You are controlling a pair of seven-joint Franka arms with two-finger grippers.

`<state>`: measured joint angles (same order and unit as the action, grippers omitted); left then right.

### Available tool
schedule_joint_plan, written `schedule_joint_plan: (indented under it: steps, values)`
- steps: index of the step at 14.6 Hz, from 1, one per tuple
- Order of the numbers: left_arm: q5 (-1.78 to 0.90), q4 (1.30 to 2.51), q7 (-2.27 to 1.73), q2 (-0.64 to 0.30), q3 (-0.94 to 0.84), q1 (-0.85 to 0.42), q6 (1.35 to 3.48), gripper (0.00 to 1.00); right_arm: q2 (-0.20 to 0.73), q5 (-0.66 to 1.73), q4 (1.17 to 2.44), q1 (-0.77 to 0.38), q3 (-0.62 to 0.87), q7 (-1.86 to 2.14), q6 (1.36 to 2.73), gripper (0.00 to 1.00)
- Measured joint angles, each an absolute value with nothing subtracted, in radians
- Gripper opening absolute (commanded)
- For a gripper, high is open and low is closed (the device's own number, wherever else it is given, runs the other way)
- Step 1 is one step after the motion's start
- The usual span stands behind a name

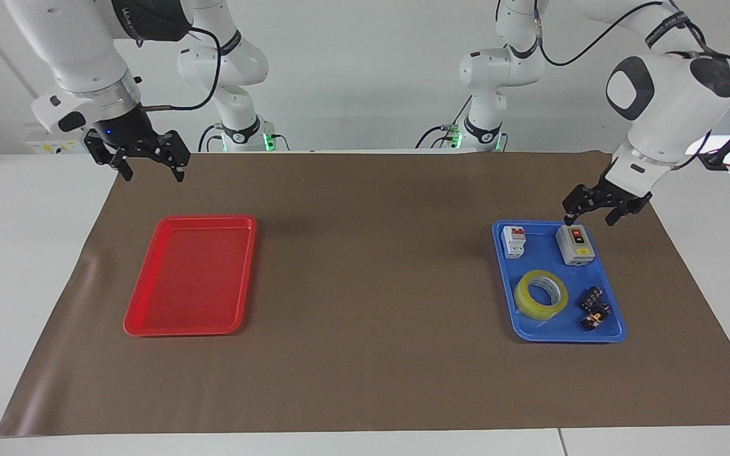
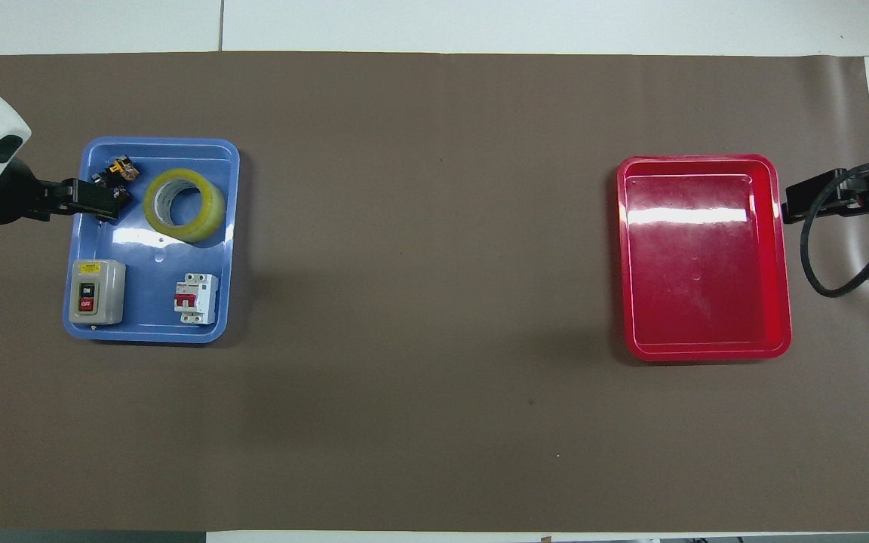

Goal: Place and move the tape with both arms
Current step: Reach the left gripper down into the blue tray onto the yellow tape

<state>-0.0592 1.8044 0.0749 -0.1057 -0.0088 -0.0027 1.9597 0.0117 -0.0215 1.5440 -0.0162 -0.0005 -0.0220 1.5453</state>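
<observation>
Nearest the robots, the left pincer [image 1: 591, 213] hangs in the air with its fingers wide and nothing in them, over the left edge of the blue tray [image 1: 615, 329], near the small black parts; the right pincer [image 1: 147, 166], likewise wide and empty, waits above the counter's brown mat [image 1: 365, 285] near the red tray [image 1: 149, 329]. In the blue tray, the switch box and a white breaker [image 1: 514, 241] sit closest to the robots; the tape [image 1: 540, 294] lies flat farther out, beside a few small black parts [image 1: 595, 308] that lie toward the left arm's end. Step in hand, as I judge it: you reach with the left arm for the tape. Carry the pincer past the black parts at height, centre over the ring, then descend with one finger inside the white core and one outside (a straddle of the whole roll looks too wide). Watch the black parts close by. The red tray is bare, presumably the destination. Farthest out, the mat runs on to the white counter [image 2: 555, 23] edge.
</observation>
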Motion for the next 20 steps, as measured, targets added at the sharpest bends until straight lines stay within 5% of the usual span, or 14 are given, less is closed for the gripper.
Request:
schedule_joint_plan:
  steps: [5,14,15,17,19,20]
  values:
    - [-0.059,1.837,0.075,-0.258,-0.009,-0.008,2.207,1.0,0.012,-0.021,1.544,-0.016,0.0,-0.01,1.545,1.0]
    - [-0.059,1.868,0.075,-0.362,-0.009,-0.008,2.342,0.9,0.012,-0.021,1.544,-0.016,0.0,-0.01,1.545,1.0]
    - [-0.059,1.873,0.075,-0.365,-0.009,-0.008,2.344,0.76,0.012,-0.021,1.545,-0.016,0.0,-0.01,1.545,1.0]
    - [-0.059,1.883,0.075,-0.367,-0.009,-0.008,2.348,0.23,0.012,-0.021,1.546,-0.016,0.0,-0.01,1.545,1.0]
    - [-0.059,1.885,0.075,-0.367,-0.009,-0.008,2.348,0.02,0.012,-0.021,1.548,-0.016,-0.001,-0.013,1.545,1.0]
    - [-0.059,1.885,0.076,-0.367,-0.009,-0.008,2.348,0.0,0.012,-0.021,1.548,-0.016,-0.001,-0.017,1.545,1.0]
